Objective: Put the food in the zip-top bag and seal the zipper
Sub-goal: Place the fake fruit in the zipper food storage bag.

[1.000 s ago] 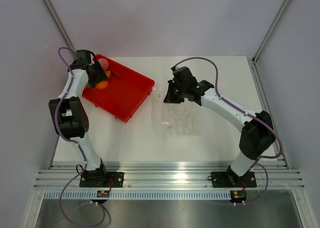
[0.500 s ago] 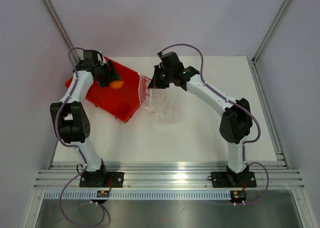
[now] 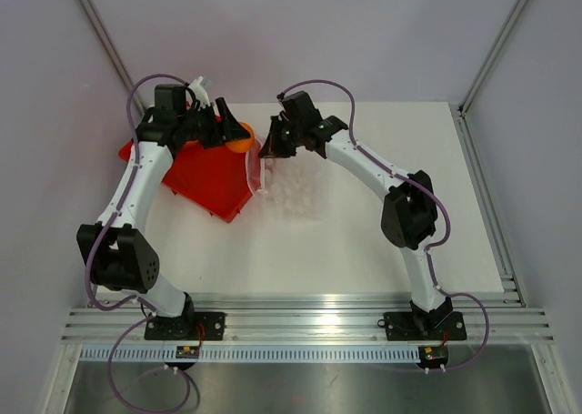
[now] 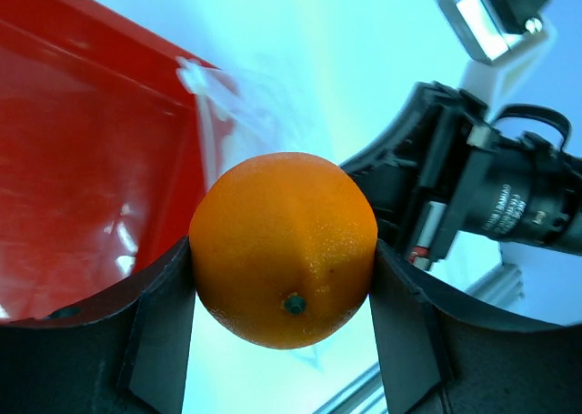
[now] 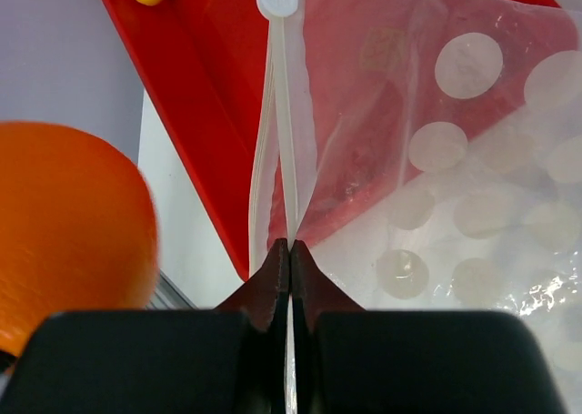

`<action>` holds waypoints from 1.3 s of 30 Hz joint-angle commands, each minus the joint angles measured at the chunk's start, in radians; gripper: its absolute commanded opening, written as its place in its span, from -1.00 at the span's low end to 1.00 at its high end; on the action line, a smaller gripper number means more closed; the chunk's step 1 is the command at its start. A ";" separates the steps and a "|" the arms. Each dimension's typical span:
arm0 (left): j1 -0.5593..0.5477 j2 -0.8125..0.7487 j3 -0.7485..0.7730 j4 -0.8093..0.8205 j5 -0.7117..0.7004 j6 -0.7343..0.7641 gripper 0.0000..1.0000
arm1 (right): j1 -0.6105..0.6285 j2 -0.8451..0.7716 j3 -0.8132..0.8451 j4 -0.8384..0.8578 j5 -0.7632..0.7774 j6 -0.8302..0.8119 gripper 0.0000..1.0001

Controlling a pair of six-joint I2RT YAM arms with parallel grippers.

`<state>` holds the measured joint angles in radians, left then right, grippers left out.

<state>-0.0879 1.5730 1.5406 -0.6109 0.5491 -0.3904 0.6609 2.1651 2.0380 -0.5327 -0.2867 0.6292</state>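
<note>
A smooth, likely slippery orange ball is held across its middle by the left gripper. The limp bag is pinched at its zipper by the right gripper.

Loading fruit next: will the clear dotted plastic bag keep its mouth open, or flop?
Probably flops: the clear dotted plastic bag is thin crinkled film, held only where the right gripper pinches its zipper strip. Its mouth gapes narrowly, so the round orange toy fruit may shove it aside.
</note>
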 commanded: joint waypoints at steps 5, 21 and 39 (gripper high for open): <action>-0.055 -0.013 -0.198 0.235 0.169 -0.172 -1.00 | 0.008 -0.045 0.010 0.057 -0.057 0.049 -1.00; -0.059 -0.010 -0.290 0.284 0.101 -0.206 -1.00 | -0.013 -0.228 -0.182 0.191 -0.062 0.127 -1.00; -0.099 0.015 -0.286 0.261 0.098 -0.202 -1.00 | -0.023 -0.199 -0.176 0.313 -0.127 0.260 -1.00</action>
<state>-0.1608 1.5772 1.2537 -0.3676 0.6212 -0.5991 0.6254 1.9926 1.8191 -0.3187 -0.3622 0.8383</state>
